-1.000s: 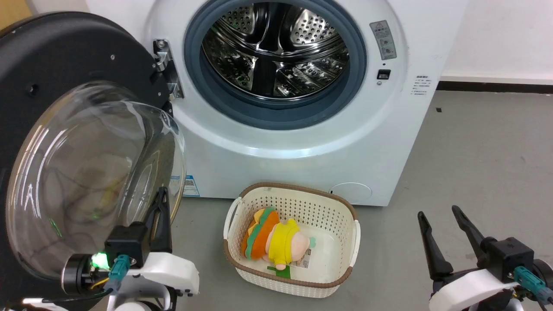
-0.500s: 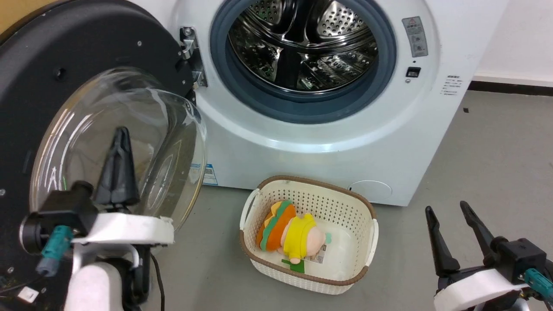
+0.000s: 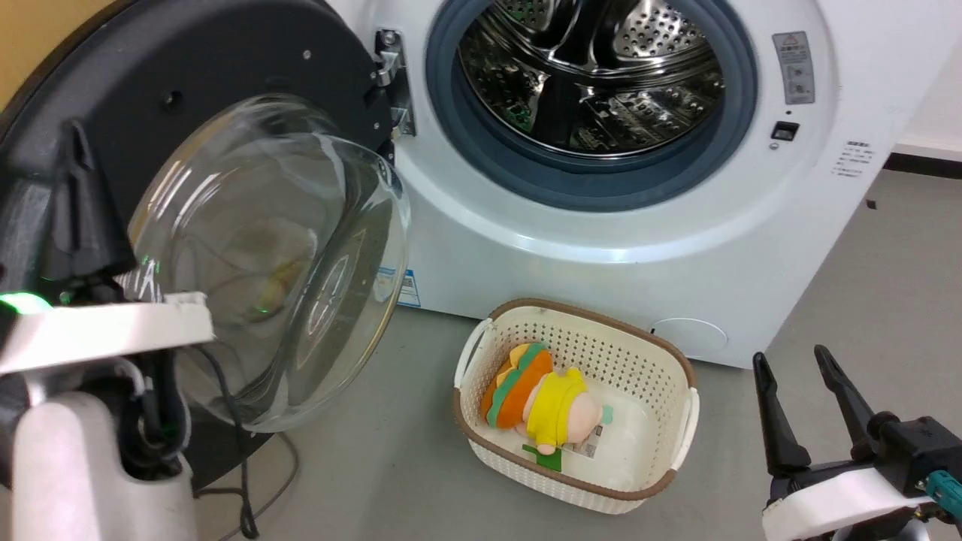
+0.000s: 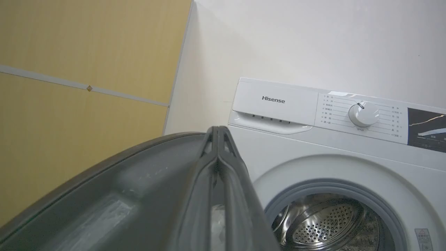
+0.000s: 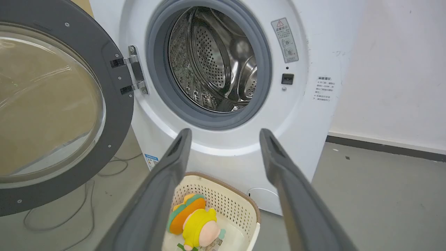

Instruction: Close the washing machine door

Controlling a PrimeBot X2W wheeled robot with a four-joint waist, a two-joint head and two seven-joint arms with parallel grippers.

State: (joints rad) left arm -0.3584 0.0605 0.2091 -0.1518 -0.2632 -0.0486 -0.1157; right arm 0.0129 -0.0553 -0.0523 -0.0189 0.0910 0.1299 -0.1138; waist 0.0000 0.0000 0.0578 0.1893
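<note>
While the washing machine door (image 3: 263, 248) stands wide open on its hinge, left of the washing machine (image 3: 601, 225), the left gripper (image 4: 217, 131), fingers pressed together, sits at the door's black rim, possibly touching it. The right gripper (image 3: 791, 353) hovers low at the right, fingers spread, near a cream basket (image 3: 571, 353) holding a plush toy (image 3: 552, 398).

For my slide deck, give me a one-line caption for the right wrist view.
Open right tool faces the washing machine, door swung wide, plush toy in the basket below.
</note>
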